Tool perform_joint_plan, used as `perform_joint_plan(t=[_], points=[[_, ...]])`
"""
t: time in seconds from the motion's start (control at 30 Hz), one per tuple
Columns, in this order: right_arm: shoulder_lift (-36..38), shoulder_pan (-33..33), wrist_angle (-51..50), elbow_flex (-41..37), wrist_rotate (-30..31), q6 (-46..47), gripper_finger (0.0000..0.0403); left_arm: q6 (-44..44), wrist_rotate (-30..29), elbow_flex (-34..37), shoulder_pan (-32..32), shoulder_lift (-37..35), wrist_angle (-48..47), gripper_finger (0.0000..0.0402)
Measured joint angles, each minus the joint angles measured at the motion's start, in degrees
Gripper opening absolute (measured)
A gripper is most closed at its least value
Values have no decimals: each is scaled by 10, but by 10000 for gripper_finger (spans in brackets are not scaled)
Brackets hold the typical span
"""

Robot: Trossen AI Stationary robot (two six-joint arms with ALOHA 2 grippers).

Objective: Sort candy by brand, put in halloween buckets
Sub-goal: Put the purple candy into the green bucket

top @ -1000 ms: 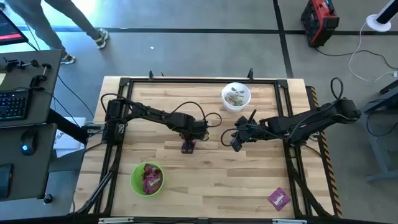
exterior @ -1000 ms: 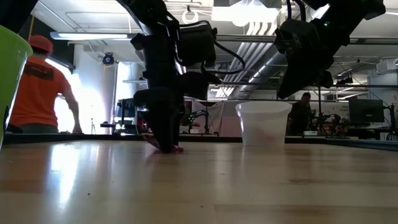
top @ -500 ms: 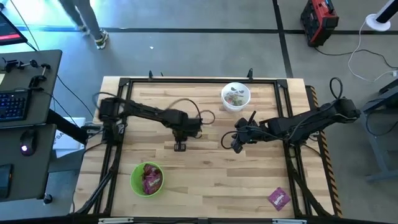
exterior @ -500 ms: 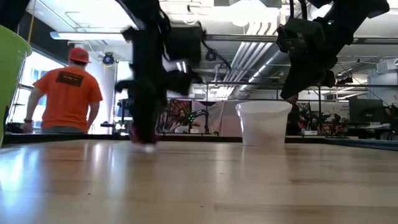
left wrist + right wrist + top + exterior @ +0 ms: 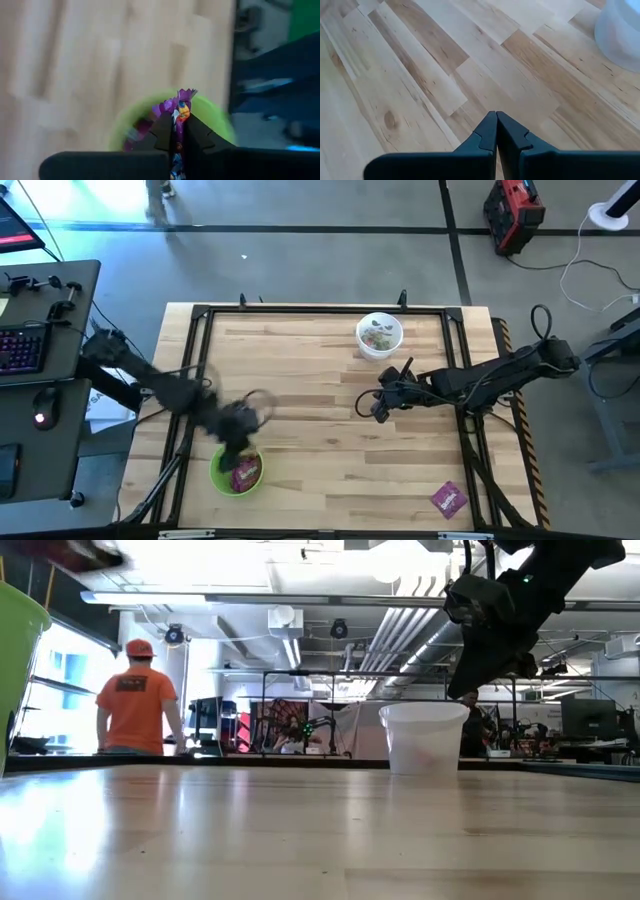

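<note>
Right above the green bucket [image 5: 236, 471] my left gripper [image 5: 176, 131] pinches one purple candy packet [image 5: 176, 107] standing on edge, so it only needs dropping straight down, while my shut right gripper [image 5: 378, 407] waits well apart.

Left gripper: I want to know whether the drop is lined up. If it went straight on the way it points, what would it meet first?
Probably the green bucket: the left gripper, shut on a purple packet, points straight at it, though depth is blurred.
</note>
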State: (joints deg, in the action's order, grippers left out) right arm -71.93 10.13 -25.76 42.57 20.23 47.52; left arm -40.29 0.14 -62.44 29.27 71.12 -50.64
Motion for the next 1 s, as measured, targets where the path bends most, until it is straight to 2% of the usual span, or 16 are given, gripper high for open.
perform_joint_plan(t=[0.13,0.23,0.33,0.5,0.67,0.87,0.93,1.0], points=[[0,0,4,0,1,11,0,-173,-53,15,131,-17,13,3],[0,0,10,0,6,27,0,-231,-89,19,198,-4,10,15],[0,0,23,0,8,35,0,-253,-133,18,232,14,11,35],[0,0,78,0,8,37,0,-265,-125,18,218,30,13,97],[0,0,138,2,-5,37,0,-220,-127,18,206,28,10,173],[0,7,145,42,-101,54,0,-135,-132,18,184,1,-1,231],[0,20,160,55,-144,63,0,-117,-154,18,172,-17,-2,239],[1,41,178,56,-183,77,0,-85,-200,18,158,-38,2,242]])
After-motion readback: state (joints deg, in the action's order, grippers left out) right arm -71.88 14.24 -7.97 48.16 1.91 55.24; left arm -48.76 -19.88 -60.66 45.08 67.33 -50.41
